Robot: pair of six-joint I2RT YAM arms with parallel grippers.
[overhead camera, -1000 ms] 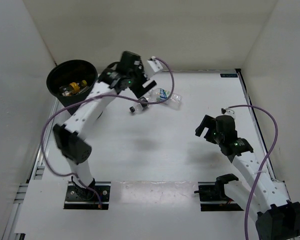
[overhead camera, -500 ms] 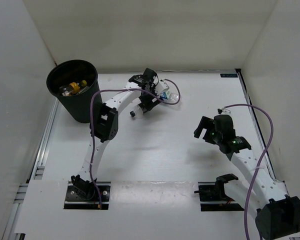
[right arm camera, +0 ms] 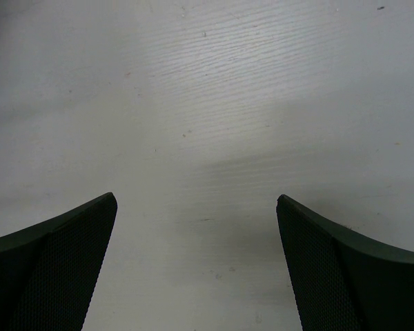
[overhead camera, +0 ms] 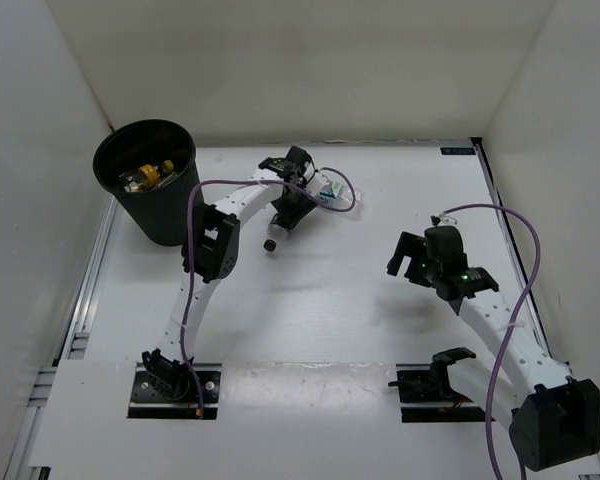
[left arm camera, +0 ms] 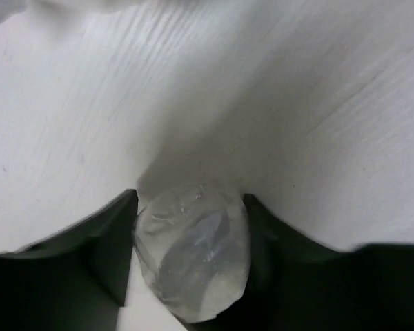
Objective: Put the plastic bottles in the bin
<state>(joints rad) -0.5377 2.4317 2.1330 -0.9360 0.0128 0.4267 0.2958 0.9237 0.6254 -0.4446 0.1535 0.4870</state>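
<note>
Left end effector (overhead camera: 282,220): beside the bin (overhead camera: 165,215) a second ago, now down at upper centre, clamped on a clear bottle (left arm camera: 193,258).
Right end effector (right arm camera: 196,214): barely moved, fingers wide apart over bare tabletop (right arm camera: 207,103).
Blue-label bottle (overhead camera: 328,190): lies just beside, not gripped.
Meaning: the grasp looks made; the carry to the bin is likely next.
</note>
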